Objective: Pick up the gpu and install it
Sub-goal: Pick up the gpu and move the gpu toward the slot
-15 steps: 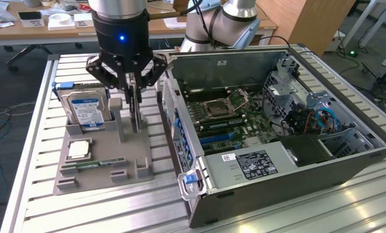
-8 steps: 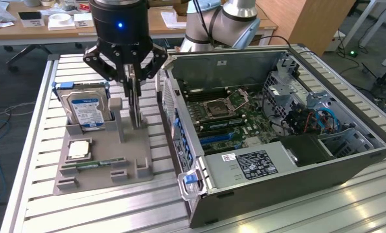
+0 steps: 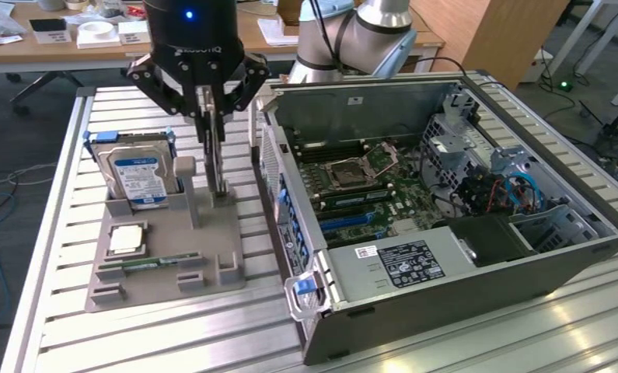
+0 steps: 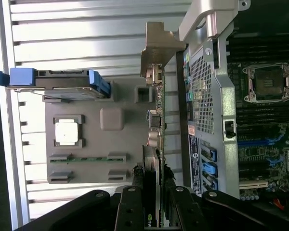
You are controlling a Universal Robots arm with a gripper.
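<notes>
**partpicker:** so where's the gpu (image 3: 216,159) right now? can't make it out lol

**rigwatcher:** it's that thin dark card standing upright on edge over the grey parts tray (image 3: 163,289). That's just beside the open PC case (image 3: 444,260), on the exterior view's left. The gripper (image 3: 209,110) sits right on top of it, pinched narrow on the card's upper part with a finger on each side. In the wrist view you're looking straight along the card's edge, with its silver bracket (image 4: 159,48) at the far end.

**partpicker:** is it off the tray or not?

**rigwatcher:** honestly can't tell, its lower end is right down at the tray's slotted post. Other stuff on the tray: the hard drive (image 3: 137,175) with the blue-white label stands upright in blue rails. The CPU chip (image 3: 127,239) lies flat in its pocket, and the green memory stick (image 3: 148,264) lies just beside the chip. Inside the case the motherboard (image 3: 366,198) faces up, with the CPU socket (image 3: 352,169) near the middle.
</notes>
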